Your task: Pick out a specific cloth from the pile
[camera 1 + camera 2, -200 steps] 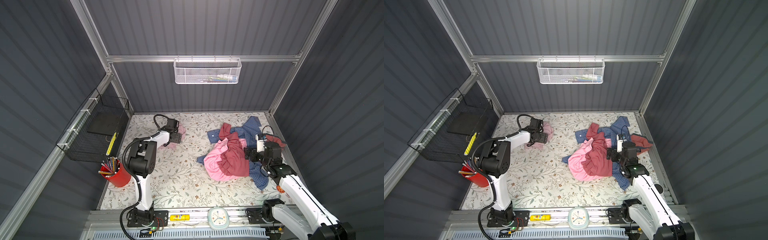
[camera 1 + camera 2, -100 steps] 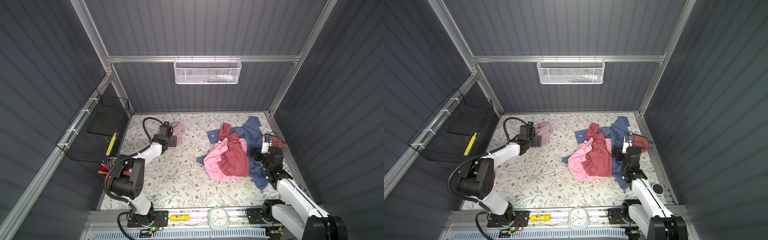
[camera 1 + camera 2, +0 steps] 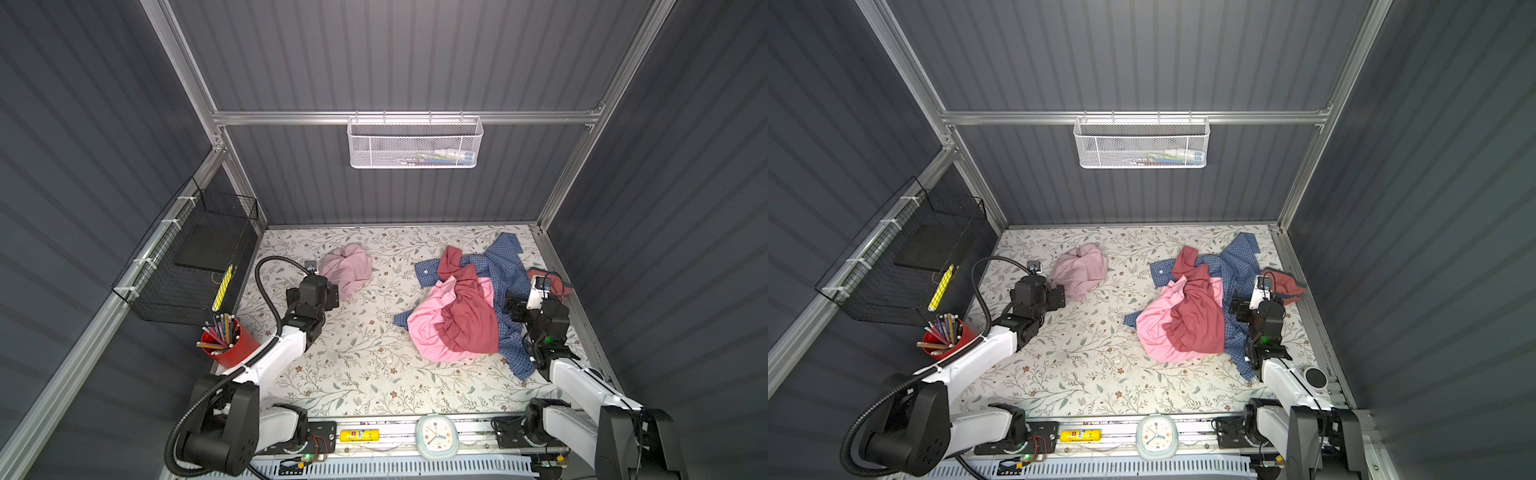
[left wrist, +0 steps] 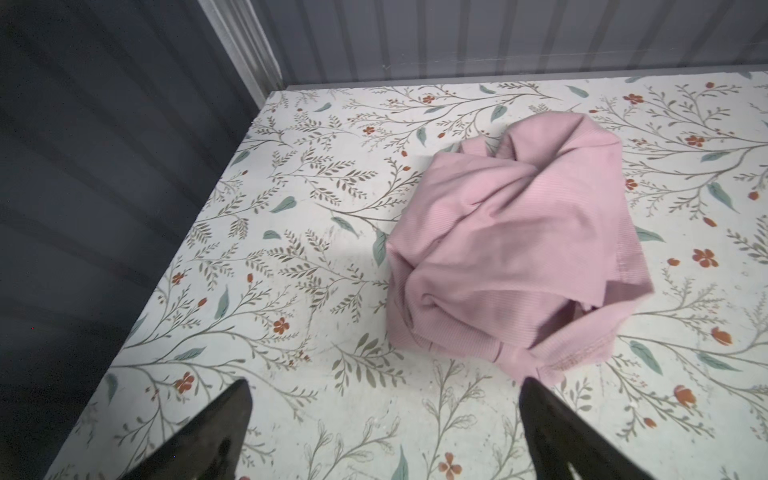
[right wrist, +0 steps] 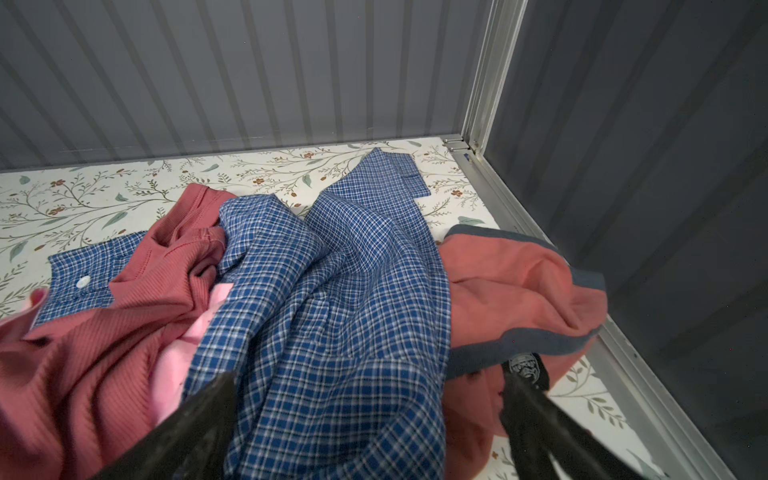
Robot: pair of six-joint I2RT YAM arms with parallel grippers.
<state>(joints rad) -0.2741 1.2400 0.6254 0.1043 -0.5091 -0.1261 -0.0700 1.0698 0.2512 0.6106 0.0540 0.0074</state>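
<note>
Soft, even overhead light in both top views leaves the white floral-patterned bench [image 3: 365, 361] bright and the dark grey ribbed walls [image 3: 83, 124] dim. Wide-angle distortion tilts the aluminium frame posts [image 3: 178, 54] outward. In the wrist views the black left tool [image 4: 384, 384] and right tool [image 5: 370, 378] blur at the frame edge; only faint shadow hugs the crumpled pale dusty-pink cloth [image 4: 511, 241].

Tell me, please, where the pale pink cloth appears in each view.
In a top view: the cloth, left of centre, toward the back.
In a top view: the cloth, likewise.
Left wrist: the cloth, just beyond the left hand.
Right wrist: absent.
Shared landmark: floral tabletop.
</note>
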